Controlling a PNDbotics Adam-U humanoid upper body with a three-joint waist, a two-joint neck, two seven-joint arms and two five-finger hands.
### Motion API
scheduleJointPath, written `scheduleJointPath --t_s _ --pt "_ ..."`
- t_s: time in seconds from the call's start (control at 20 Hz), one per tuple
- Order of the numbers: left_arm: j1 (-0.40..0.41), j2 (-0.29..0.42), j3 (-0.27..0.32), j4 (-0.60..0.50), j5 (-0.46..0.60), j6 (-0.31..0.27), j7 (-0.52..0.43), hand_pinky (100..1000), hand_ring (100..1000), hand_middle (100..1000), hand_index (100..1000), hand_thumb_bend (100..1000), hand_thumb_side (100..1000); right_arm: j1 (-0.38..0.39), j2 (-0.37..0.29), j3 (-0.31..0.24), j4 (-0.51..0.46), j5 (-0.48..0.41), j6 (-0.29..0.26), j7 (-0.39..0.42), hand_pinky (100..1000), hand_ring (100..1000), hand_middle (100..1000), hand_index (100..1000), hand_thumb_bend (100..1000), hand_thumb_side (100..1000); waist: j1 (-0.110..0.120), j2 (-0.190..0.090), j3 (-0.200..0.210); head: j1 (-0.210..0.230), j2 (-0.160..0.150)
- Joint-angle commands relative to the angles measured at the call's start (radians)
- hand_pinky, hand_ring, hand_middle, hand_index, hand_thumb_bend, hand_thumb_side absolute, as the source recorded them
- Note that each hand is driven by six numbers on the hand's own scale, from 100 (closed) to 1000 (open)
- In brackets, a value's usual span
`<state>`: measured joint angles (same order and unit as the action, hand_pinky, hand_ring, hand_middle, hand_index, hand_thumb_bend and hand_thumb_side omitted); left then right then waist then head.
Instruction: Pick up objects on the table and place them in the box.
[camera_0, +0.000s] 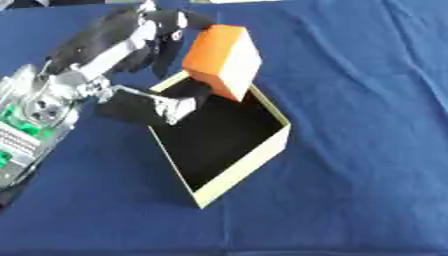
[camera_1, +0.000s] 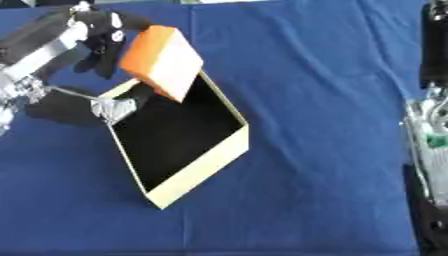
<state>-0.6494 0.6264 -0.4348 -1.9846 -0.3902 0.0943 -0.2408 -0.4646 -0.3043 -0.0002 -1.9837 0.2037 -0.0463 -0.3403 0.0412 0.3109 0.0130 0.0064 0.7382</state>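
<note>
The left hand (camera_0: 144, 42) holds an orange block (camera_0: 223, 60). Its fingers curl round the top of the block and its thumb reaches under it, so the block is pinched between them. The block is tilted, with one corner pointing down.

Just below the hand is the box (camera_0: 254, 160). It is open, pale on the outside and dark inside. It sits on the table (camera_0: 367, 150), which has a blue cloth on it. The low corner of the block hangs over the far end of the box, right by the rim. I cannot tell if it touches the rim.

The inside of the box looks bare, so no thing seems to be in it yet. The block is up off the table but not yet let go. I think the next job is to lower it and open the fingers.

I see no other things on the cloth to pick up.

The right arm (camera_1: 430, 145) shows far off at the side in the right eye view. Its hand is partly in the picture.
</note>
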Motion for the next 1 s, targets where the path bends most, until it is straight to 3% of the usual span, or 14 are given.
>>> scheduleJointPath --t_s 0.05,0.7,0.85,1.0 --pt "0.005 0.019 0.001 -0.015 -0.067 -0.025 -0.001 104 318 207 324 100 213 -0.009 -0.010 -0.005 -0.016 -0.005 0.003 -0.001 755 736 516 717 100 836 -0.002 -0.015 -0.002 0.000 0.002" --pt "0.036 -0.010 -0.061 0.093 -0.180 -0.068 -0.051 147 344 223 339 100 191 -0.009 -0.003 -0.001 -0.016 -0.014 0.003 0.006 755 742 513 716 100 841 -0.002 -0.007 -0.021 0.013 -0.005" --pt "0.011 -0.034 -0.086 0.158 -0.220 -0.060 -0.089 161 352 227 344 100 183 -0.006 0.000 0.002 -0.016 -0.019 0.004 0.009 755 741 513 716 100 843 -0.002 -0.005 -0.024 0.019 -0.006" --pt "-0.010 -0.053 -0.092 0.225 -0.261 -0.090 -0.110 175 360 233 350 100 177 -0.003 -0.001 0.001 -0.016 -0.022 0.006 0.010 755 741 512 716 100 843 -0.002 -0.002 -0.022 0.021 -0.007"
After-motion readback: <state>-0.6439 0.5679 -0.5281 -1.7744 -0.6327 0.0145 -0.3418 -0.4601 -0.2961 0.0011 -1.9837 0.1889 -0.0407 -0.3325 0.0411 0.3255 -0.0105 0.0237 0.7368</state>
